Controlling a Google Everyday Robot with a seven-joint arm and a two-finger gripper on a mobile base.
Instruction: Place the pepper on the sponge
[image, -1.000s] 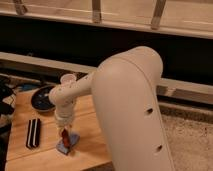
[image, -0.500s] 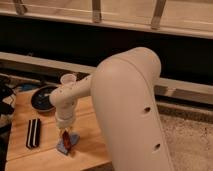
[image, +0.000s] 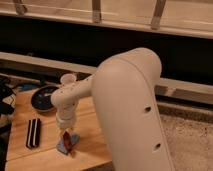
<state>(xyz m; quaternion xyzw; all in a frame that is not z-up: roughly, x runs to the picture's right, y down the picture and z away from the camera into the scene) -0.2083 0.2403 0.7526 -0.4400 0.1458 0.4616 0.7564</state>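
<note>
**Gripper (image: 66, 131) low over sponge (image: 63, 147), pepper (image: 67, 139) beneath it**

Gripper points straight down near the front of the wooden table (image: 45, 157), just above the light blue sponge. The dark red pepper shows right under its tip, standing more or less upright, with its lower end at the sponge. Whether the gripper is clamped on the pepper or merely hangs over it, I cannot tell from where I stand. The sponge lies flat on the wood, a corner of it sticking out to the left of the pepper.

To the left, well apart from the sponge, a black block with white stripes (image: 33, 133) lies on the table. Behind it, near the far edge, sits a round dark bowl (image: 44, 98). The cream arm (image: 130, 110) rises from the wrist and swells into a big rounded housing that hides the right end of the table. Speckled floor (image: 187, 145) runs off to the right, and a dark wall with a railing stands behind.
</note>
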